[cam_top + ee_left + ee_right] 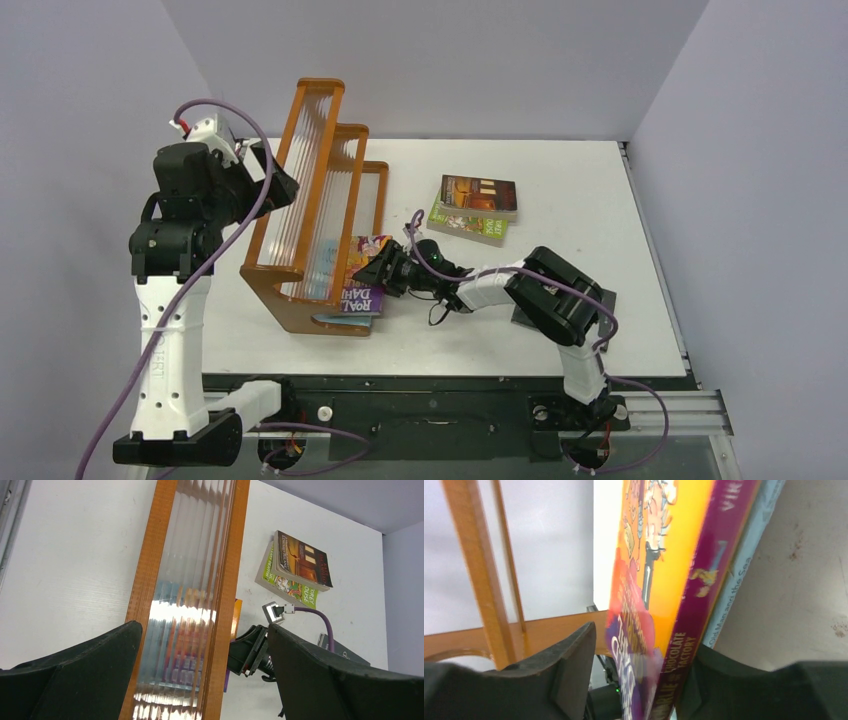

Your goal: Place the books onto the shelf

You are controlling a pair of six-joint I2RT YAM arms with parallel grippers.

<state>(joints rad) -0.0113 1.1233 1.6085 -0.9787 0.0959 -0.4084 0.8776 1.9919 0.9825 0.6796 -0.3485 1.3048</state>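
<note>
Right hand [376, 271] straddles Roald Dahl book [362, 298] at lowest tier of shelf [322, 110]; pinch cannot be told. Left hand [204, 627] spread wide.

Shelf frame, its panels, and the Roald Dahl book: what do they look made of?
Shelf frame: likely wood, orange-brown, smooth satin finish, faint grain. Panels: clear ribbed plastic, probably acrylic; they blur the colours behind and catch glare. Roald Dahl book: paperback, glossy printed card cover, thin spine.
</note>
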